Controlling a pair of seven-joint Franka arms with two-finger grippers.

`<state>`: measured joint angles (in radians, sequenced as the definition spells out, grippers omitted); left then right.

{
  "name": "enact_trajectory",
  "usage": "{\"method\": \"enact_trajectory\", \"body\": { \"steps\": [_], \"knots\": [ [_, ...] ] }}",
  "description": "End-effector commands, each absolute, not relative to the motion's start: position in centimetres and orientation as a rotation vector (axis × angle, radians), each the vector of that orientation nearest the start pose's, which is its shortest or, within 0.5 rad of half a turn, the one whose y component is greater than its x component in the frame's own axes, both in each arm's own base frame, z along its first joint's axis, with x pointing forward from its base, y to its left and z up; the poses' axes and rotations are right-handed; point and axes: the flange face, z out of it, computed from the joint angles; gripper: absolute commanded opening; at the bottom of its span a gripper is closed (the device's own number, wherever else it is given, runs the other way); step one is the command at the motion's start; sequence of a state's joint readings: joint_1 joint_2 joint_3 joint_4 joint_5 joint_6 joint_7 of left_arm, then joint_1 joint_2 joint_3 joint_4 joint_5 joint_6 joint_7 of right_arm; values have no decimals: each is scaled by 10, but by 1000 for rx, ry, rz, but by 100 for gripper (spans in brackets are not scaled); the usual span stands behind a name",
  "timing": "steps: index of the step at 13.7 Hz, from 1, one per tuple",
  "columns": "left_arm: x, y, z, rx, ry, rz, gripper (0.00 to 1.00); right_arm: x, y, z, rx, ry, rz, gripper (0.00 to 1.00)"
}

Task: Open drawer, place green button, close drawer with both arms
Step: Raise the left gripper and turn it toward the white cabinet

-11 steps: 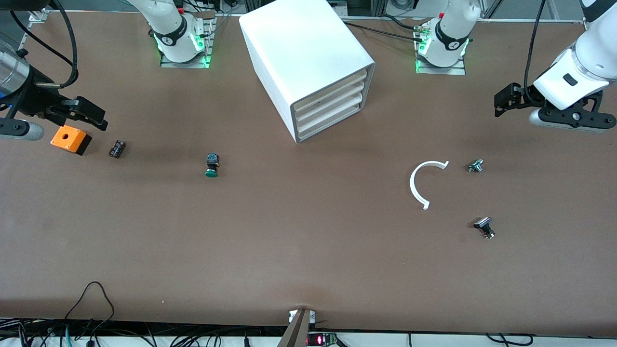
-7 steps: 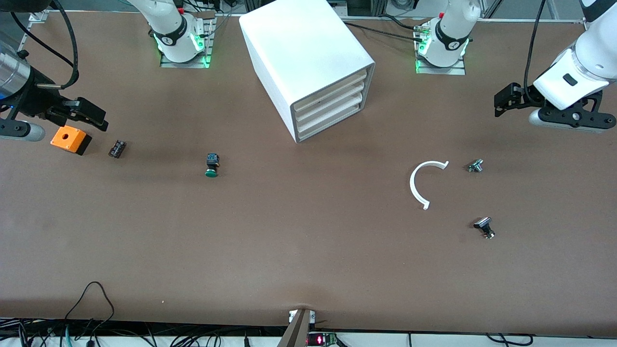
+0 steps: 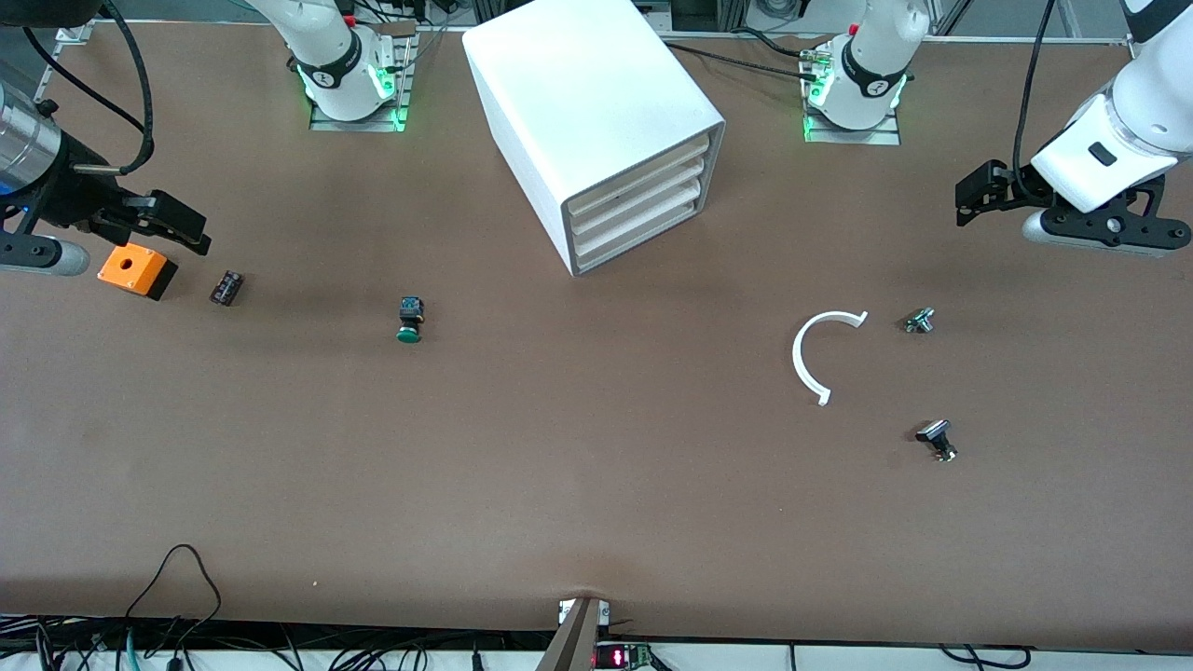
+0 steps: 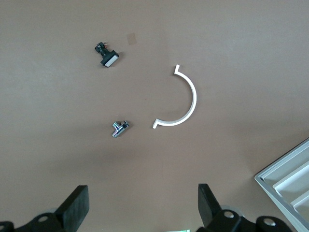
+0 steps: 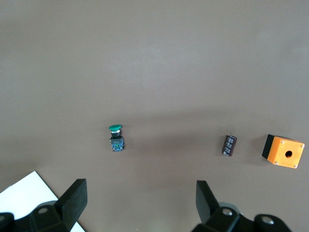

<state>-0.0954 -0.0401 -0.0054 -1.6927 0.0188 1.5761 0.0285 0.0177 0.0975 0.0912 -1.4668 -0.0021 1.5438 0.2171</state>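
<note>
The white cabinet (image 3: 587, 102) stands at the back middle of the table with its four cream drawers shut; the lowest drawer (image 3: 636, 237) sits flush. The green-capped button (image 3: 410, 320) lies on its side on the table, toward the right arm's end; it also shows in the right wrist view (image 5: 116, 138). My right gripper (image 3: 177, 224) is open and empty, up in the air over the orange box (image 3: 136, 270). My left gripper (image 3: 974, 194) is open and empty, high over the left arm's end of the table. A corner of the cabinet shows in the left wrist view (image 4: 289, 181).
A small dark part (image 3: 226, 287) lies beside the orange box. A white half-ring (image 3: 813, 354), a small silver part (image 3: 919, 321) and a black-capped silver-stemmed part (image 3: 936, 438) lie toward the left arm's end. Cables run along the table's near edge.
My right gripper has not moved. The left arm and the things on the table have not moved.
</note>
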Motion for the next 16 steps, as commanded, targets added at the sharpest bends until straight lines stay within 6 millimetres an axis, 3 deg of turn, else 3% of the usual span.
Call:
{"method": "enact_trajectory", "body": {
  "steps": [1,6,9,16],
  "knots": [
    [539,-54,594,-3088,229,148,99,580,66,622,-3104,162,25,100],
    [541,-62,592,-3074,249,337,99,581,64,619,-3117,146,26,100],
    [531,-68,587,-3054,273,523,99,581,67,615,-3116,158,39,100],
    [519,-114,570,-3326,420,870,99,584,68,598,-3122,146,129,100]
  ]
}}
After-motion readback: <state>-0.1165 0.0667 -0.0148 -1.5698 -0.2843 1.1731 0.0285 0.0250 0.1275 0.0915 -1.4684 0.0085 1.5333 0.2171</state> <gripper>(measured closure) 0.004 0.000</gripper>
